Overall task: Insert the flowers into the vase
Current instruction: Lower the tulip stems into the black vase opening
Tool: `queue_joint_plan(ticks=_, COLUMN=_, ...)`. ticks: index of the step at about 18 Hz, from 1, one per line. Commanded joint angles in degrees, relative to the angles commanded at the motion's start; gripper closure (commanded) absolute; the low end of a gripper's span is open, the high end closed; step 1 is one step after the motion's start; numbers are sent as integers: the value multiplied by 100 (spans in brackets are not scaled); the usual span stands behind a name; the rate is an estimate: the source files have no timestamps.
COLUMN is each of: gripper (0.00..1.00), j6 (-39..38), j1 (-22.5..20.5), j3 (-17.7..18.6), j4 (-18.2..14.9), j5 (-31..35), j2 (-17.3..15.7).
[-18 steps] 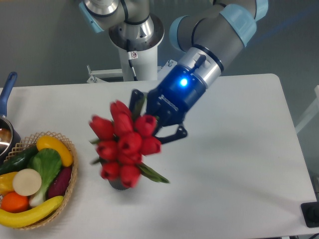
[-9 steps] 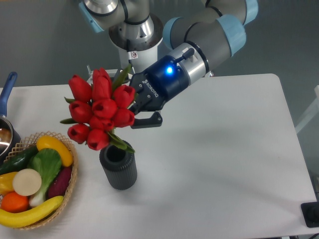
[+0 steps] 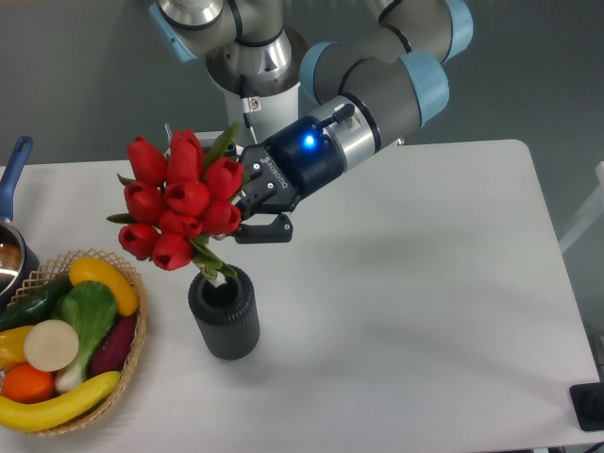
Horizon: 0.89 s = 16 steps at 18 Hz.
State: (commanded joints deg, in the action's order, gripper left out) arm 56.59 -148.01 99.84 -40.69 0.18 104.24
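Observation:
The flowers (image 3: 176, 201), a bunch of red tulips with green leaves, hang tilted above the table with the blooms pointing up and left. Their green stem end (image 3: 213, 266) reaches down to the mouth of the vase. The vase (image 3: 225, 312), a short dark grey ribbed cylinder, stands upright on the white table just below the bunch. My gripper (image 3: 253, 203) sits right of the blooms and is shut on the flowers' stems, which it mostly hides.
A wicker basket (image 3: 127, 363) of fruit and vegetables stands at the left front, close to the vase. A pot with a blue handle (image 3: 11, 170) is at the left edge. The robot base (image 3: 255, 85) rises behind.
The bunch has swung from lying low over the vase to up and left, uncovering the vase. Since half a second ago it has shifted slightly left, stem end nearing the vase mouth.

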Motion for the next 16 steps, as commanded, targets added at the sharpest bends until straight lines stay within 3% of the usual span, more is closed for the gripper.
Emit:
queue_joint_plan(ticks=6, gripper=79, j6=730, j1=-18, j3=395, j4=0, j5=0, j2=-9)
queue_joint_plan(ticks=16, gripper=79, j6=950, j1=-44, j3=475, j4=-9, j5=17, j2=53)
